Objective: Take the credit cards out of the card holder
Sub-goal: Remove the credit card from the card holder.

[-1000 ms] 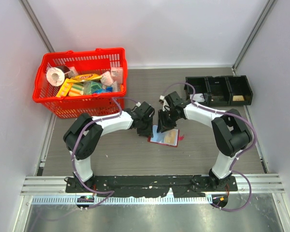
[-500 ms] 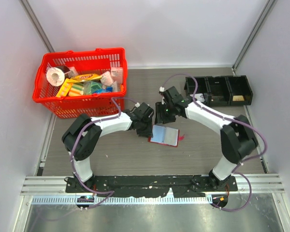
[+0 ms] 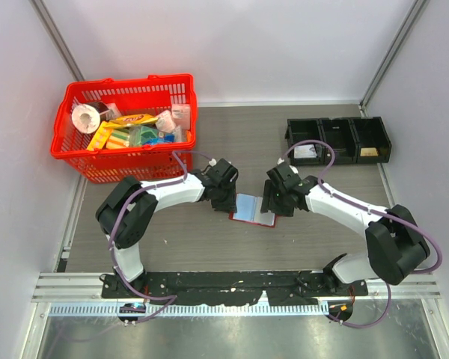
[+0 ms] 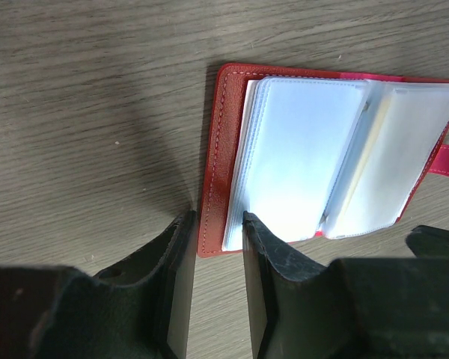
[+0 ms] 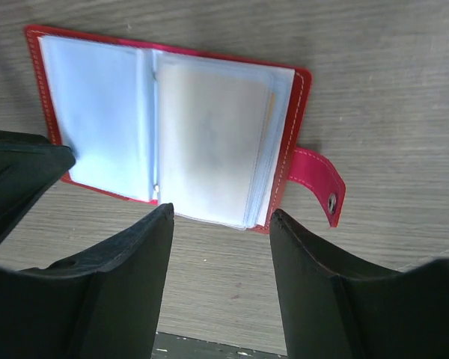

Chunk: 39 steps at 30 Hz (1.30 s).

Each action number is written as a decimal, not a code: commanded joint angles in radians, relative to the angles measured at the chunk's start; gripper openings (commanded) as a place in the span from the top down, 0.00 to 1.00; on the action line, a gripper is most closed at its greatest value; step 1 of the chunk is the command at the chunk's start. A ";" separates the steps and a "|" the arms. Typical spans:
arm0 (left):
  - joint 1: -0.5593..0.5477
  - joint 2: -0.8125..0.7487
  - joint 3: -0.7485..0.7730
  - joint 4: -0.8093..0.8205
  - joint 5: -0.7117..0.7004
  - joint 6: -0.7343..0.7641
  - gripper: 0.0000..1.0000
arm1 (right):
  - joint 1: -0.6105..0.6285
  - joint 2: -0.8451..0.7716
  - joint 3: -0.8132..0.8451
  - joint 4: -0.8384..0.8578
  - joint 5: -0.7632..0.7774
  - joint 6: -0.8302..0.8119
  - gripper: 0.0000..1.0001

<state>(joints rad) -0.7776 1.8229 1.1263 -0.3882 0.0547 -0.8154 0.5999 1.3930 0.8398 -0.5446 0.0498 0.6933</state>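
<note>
The red card holder point(image 3: 254, 209) lies spread open on the table between my two grippers, pale blue pockets up and snap tab point(image 5: 318, 179) off its right side. A thin tan edge of a credit card point(image 5: 272, 112) shows inside the right-hand pockets; the rest of the cards are hidden in the sleeves. My left gripper point(image 4: 217, 217) stands partly open astride the holder's point(image 4: 213, 149) near left corner, one fingertip point(image 4: 248, 221) over the pale pocket edge. My right gripper point(image 5: 222, 213) is open just short of the holder's point(image 5: 209, 134) right half, nothing between its fingers.
A red plastic basket point(image 3: 123, 161) full of groceries stands at the back left. A black three-compartment tray point(image 3: 338, 140) sits at the back right, with a white flat piece point(image 3: 305, 152) in its left bin and a tan piece point(image 3: 368, 152) in its right bin.
My right gripper has opened wider and swung from the holder's far side round to its right. The tan patch seen on the holder's right half no longer shows. The left arm stays put.
</note>
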 commanded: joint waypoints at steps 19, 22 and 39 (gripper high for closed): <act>0.000 0.006 0.004 -0.023 -0.016 0.001 0.66 | 0.011 0.058 -0.027 0.129 0.088 0.098 0.48; -0.002 0.009 0.007 -0.023 -0.013 0.001 0.66 | 0.011 0.063 -0.027 0.127 0.091 0.094 0.48; -0.003 0.022 0.013 -0.023 0.005 0.002 0.66 | 0.011 0.132 -0.036 0.173 0.027 0.077 0.50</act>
<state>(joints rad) -0.7776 1.8236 1.1271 -0.3893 0.0547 -0.8261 0.6067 1.4998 0.8112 -0.4145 0.1020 0.7689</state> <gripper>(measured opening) 0.346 0.501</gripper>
